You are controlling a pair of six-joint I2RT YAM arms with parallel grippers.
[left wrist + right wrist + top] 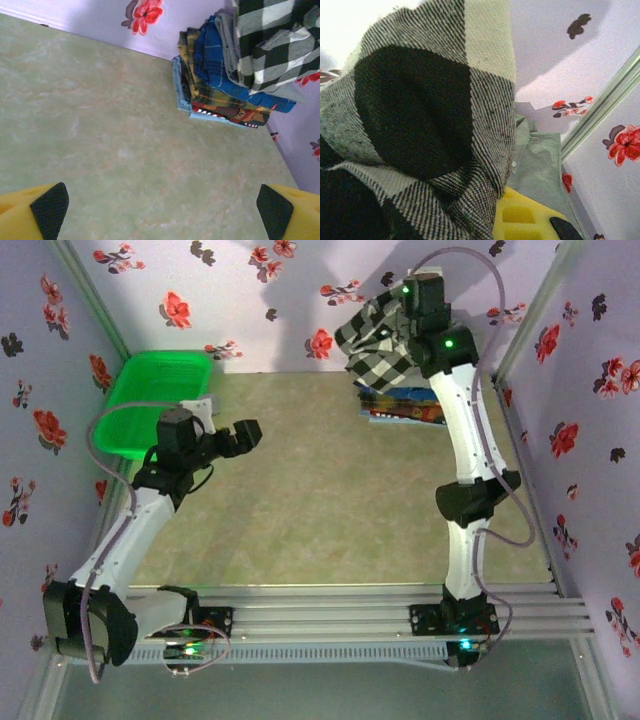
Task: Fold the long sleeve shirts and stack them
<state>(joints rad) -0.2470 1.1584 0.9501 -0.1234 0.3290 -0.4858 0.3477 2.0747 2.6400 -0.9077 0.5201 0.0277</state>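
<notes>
Top external view: the green basket sits just behind and to the left of the left gripper, in the far left corner. Its floor shows plain green plastic, with a small white item at the rim nearest the gripper; what that is I cannot tell. The left gripper's jaws stand wide apart and hold nothing. In the left wrist view its fingertips sit at the two bottom corners, with bare table ahead.

The right gripper is clamped on the checked shirt, raised near the back wall. The cloth hangs from it in a loose bunch. Directly below lies the stack of folded blue and patterned shirts, a grey shirt on top. The hanging hem meets the stack's top; whether it rests there is unclear.

The stack is close to the back wall and near the right wall. Between the two grippers the table is open.
</notes>
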